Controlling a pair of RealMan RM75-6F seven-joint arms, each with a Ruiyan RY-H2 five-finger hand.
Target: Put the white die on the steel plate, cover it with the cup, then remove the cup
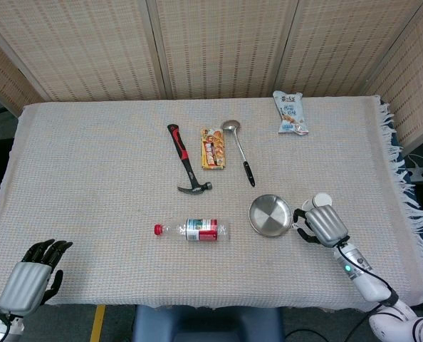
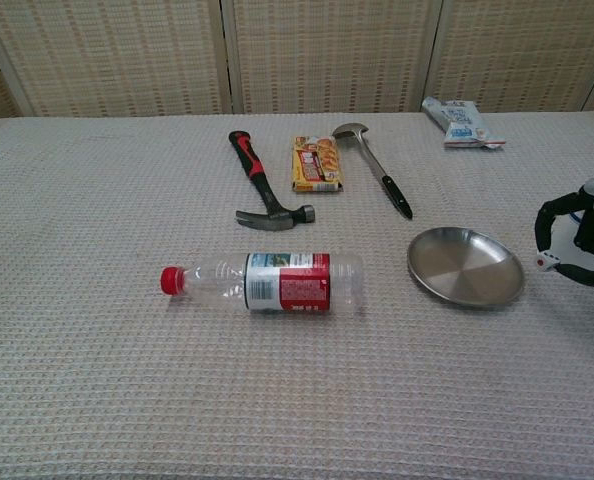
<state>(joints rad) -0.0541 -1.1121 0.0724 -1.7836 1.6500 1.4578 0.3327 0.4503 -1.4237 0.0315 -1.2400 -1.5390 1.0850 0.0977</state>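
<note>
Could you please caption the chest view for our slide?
Right hand carries the white die toward the steel plate, beside a plastic bottle.

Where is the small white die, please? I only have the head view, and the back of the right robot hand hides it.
Observer: The chest view shows the small white die pinched in the fingertips of the right robot hand.
Operator: Thank you. Is it over the round steel plate yet?
Observer: Not yet. In the chest view the die sits just to the right of the round steel plate, apart from its rim.
</note>
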